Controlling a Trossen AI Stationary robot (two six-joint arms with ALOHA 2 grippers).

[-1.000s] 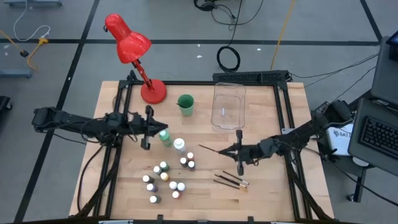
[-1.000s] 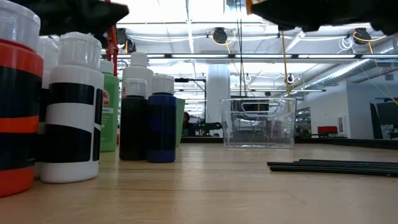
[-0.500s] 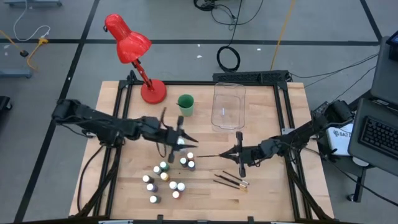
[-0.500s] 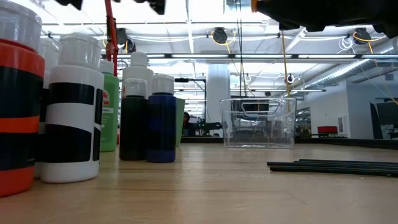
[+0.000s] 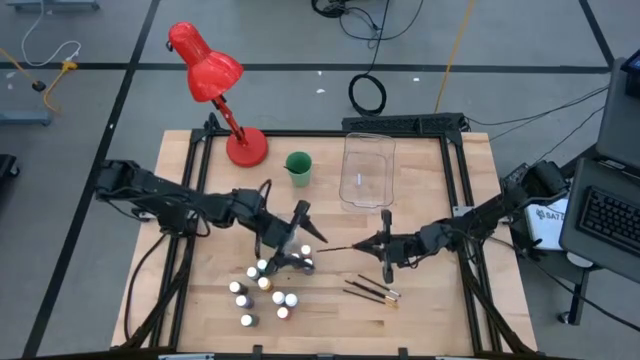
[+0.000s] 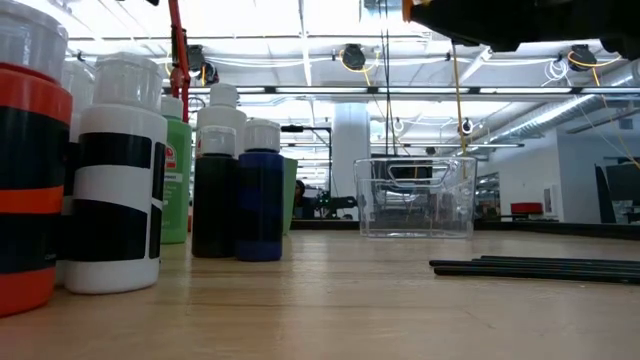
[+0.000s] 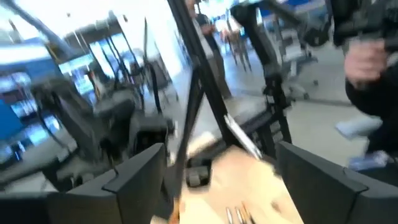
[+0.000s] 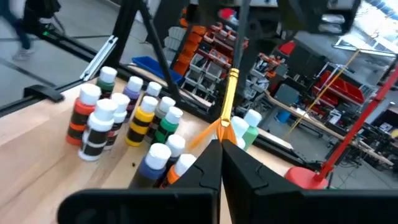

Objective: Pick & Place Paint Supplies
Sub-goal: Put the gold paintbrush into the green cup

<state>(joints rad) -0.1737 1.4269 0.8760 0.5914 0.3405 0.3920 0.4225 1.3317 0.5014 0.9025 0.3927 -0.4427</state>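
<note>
A thin dark-handled brush is pinched in the right gripper, fingers pressed together, right of the paint bottles clustered at the table's middle. The left gripper hovers over the cluster's far edge, fingers spread wide, empty.

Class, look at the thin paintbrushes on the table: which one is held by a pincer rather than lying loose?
The brush pinched in the shut right pincer, nearest the bottles; the other brushes lie free on the wood.
</note>
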